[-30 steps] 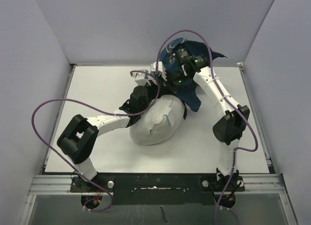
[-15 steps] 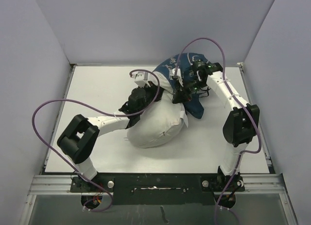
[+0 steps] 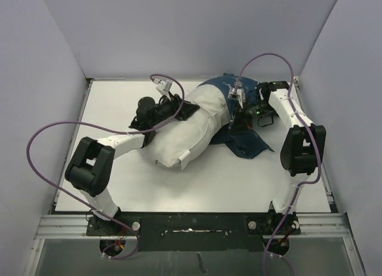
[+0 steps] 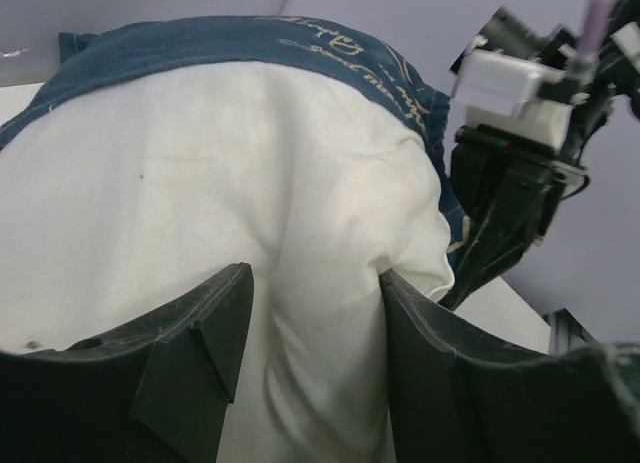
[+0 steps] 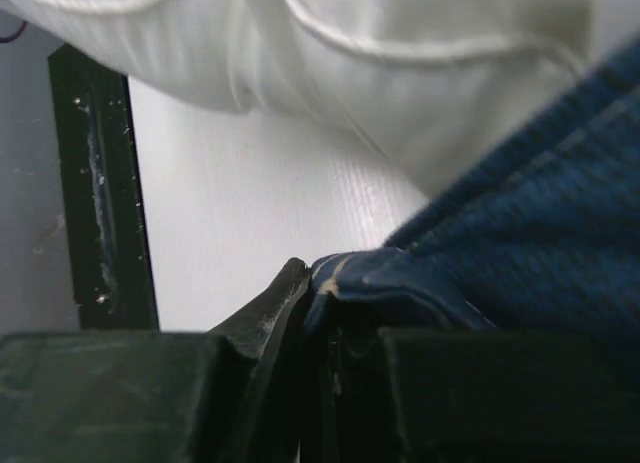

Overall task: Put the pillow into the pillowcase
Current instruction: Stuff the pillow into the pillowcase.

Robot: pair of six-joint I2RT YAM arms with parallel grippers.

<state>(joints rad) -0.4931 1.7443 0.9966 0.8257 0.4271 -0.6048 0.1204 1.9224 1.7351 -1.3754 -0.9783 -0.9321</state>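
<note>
Right pincer (image 5: 312, 293) tight on pillowcase (image 5: 540, 213) hem

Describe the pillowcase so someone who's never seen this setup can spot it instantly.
On the white table, find the plump white pillow lying mid-table. The pillowcase is the fabric capping the pillow's far right end and spilling flat onto the table beside it. It is the only dark cloth there: navy blue with cream script and line drawings.

The pillow (image 3: 191, 124) lies partly inside the pillowcase (image 3: 248, 146).
</note>
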